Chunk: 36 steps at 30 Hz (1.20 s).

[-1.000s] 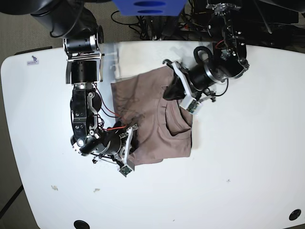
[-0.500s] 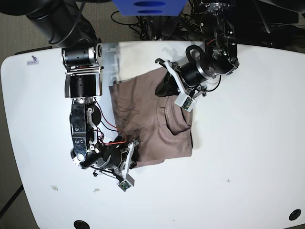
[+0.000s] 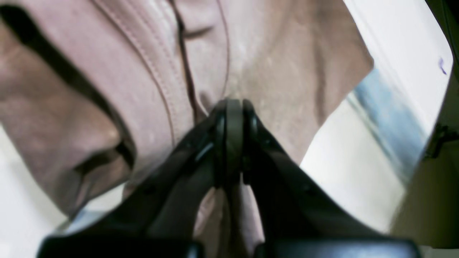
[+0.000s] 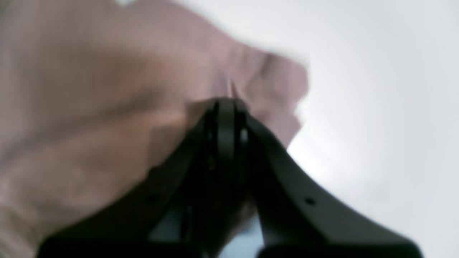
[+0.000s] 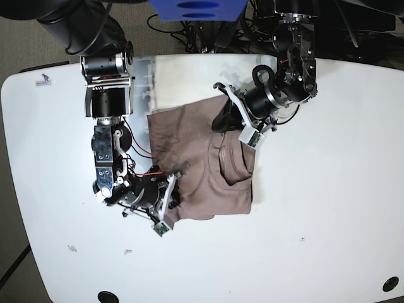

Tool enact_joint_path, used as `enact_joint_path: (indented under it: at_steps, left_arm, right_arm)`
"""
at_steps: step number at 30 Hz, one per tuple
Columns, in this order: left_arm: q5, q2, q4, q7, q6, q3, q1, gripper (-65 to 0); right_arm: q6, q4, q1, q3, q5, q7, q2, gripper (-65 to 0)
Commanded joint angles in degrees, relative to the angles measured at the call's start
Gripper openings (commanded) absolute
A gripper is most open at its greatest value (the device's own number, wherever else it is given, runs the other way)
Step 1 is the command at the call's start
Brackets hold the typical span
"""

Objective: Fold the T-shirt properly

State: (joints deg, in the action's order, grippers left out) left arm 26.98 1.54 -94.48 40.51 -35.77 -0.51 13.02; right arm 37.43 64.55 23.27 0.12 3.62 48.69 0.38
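Note:
The mauve-brown T-shirt (image 5: 202, 167) lies partly folded on the white table (image 5: 328, 189), its collar (image 5: 230, 161) facing up on the right half. My left gripper (image 5: 221, 123) pinches the shirt's far edge near the collar. In the left wrist view its tips (image 3: 233, 107) are shut, with T-shirt fabric (image 3: 279, 53) gathered around and between them. My right gripper (image 5: 175, 199) is at the near left corner of the shirt. The blurred right wrist view shows its tips (image 4: 224, 105) shut against bunched T-shirt fabric (image 4: 89, 107).
Cables and a blue object (image 5: 197, 9) crowd the table's far edge. Black round holes sit at the near left (image 5: 108, 297) and near right (image 5: 391, 284) corners. Bare white tabletop spreads to the right and front of the shirt.
My right gripper dropped toward the near edge with the shirt's corner, then came back slightly. The left gripper shifted a little left, then back. The shirt's near hem was dragged slightly.

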Motion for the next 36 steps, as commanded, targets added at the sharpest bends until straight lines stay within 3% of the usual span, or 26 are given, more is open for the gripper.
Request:
enact_joint_path:
  at_steps: [1,4,9,14,23,28,32,36]
  left_arm:
    - [-1.0,-1.0,0.2,0.3,0.7,0.2,-1.5,-65.0]
    - [-1.0,-1.1,0.3,0.3,0.8,0.2,-2.5,-65.0]
    - [-1.0,-2.3,0.3,0.4,0.8,0.3,-4.0,-65.0]
    - [-1.2,-2.3,0.3,0.5,0.8,2.4,-4.9,-65.0]
    - [-1.3,-2.3,0.5,0.5,0.8,6.0,-6.1,-65.0]
    - [-2.2,-3.2,1.2,0.5,0.8,8.0,-7.1,-65.0]
    - [-3.6,-4.3,2.8,0.3,0.8,8.3,-8.3,-65.0]
    - [-4.2,-5.0,5.0,0.2,0.8,8.3,-10.4,-65.0]
  right_arm:
    - [0.4,2.1,-0.7,0.1,-0.4,1.7,0.2,-65.0]
    - [0.0,4.4,-3.4,0.1,-0.4,0.1,0.2,-65.0]
    - [-5.9,8.0,-6.4,0.1,-0.4,-6.0,0.2,-65.0]
    - [-9.6,7.8,-6.6,-0.2,-0.4,-11.2,0.2,-65.0]
    - [-12.1,7.8,-6.7,-0.5,-0.4,-18.8,0.1,-65.0]
    - [-13.8,7.8,-6.8,-0.5,-0.4,-19.9,0.0,-65.0]
    - [-18.1,7.4,-7.3,-0.6,-0.4,-19.8,0.2,-65.0]
    - [-19.5,6.4,-9.5,-0.6,-0.4,-19.8,0.2,-65.0]
